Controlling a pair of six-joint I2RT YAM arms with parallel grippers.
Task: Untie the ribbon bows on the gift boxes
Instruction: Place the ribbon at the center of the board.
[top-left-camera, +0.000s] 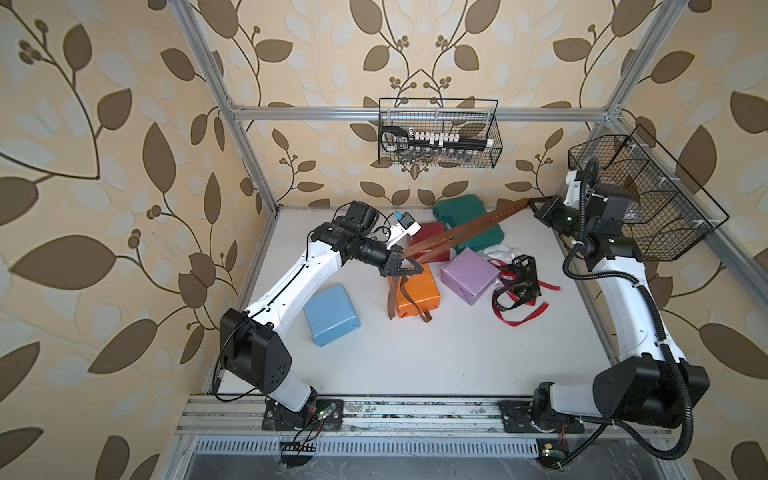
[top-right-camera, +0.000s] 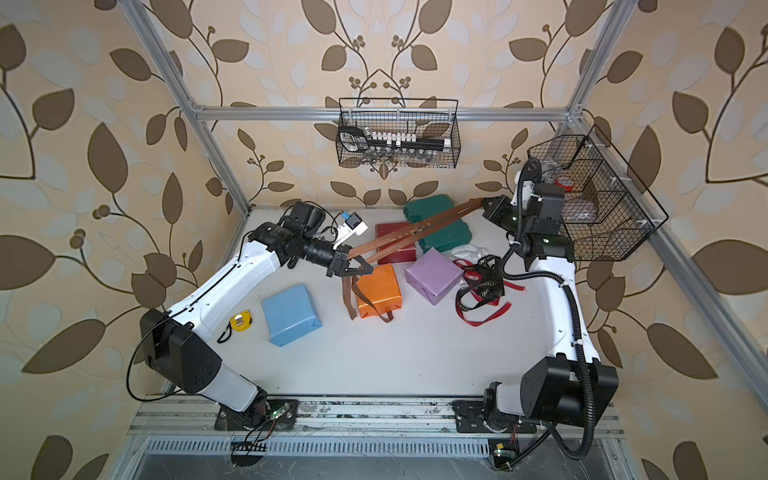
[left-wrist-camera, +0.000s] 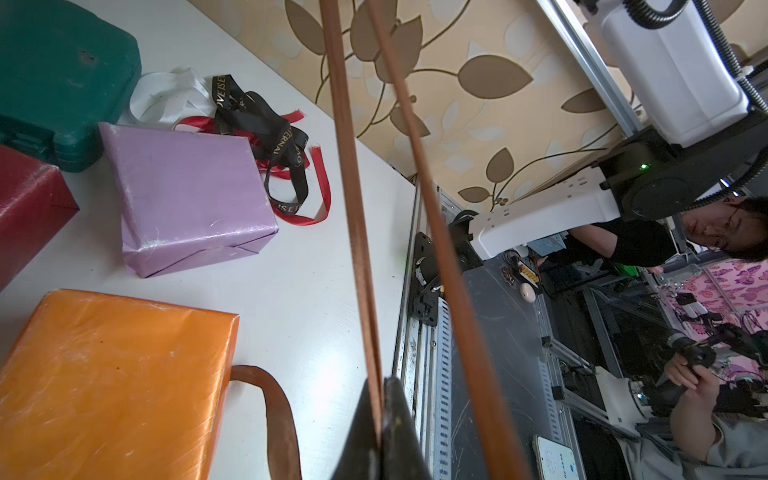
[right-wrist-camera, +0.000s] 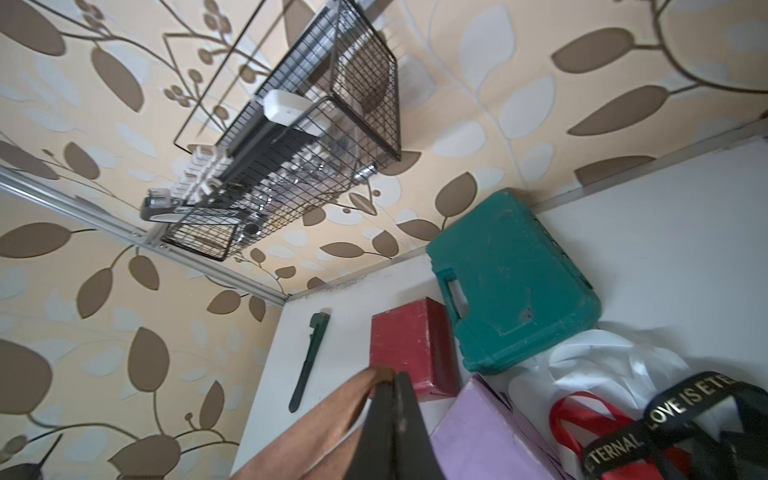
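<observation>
While clamped both ends, brn ribbon (top-left-camera: 494, 216) taut

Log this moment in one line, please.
left gripper: shut on brown ribbon | right gripper: shut on brown ribbon | ribbon: taut between grippers

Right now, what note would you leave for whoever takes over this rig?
Left gripper: shut on the brown ribbon by the orange box.
Right gripper: shut on the same ribbon, raised back right, ribbon taut between them.
Done: blue box, lilac box, dark red box bare; white, black and red ribbons loose beside the lilac box.
To do: pull the brown ribbon clear of the orange box.
</observation>
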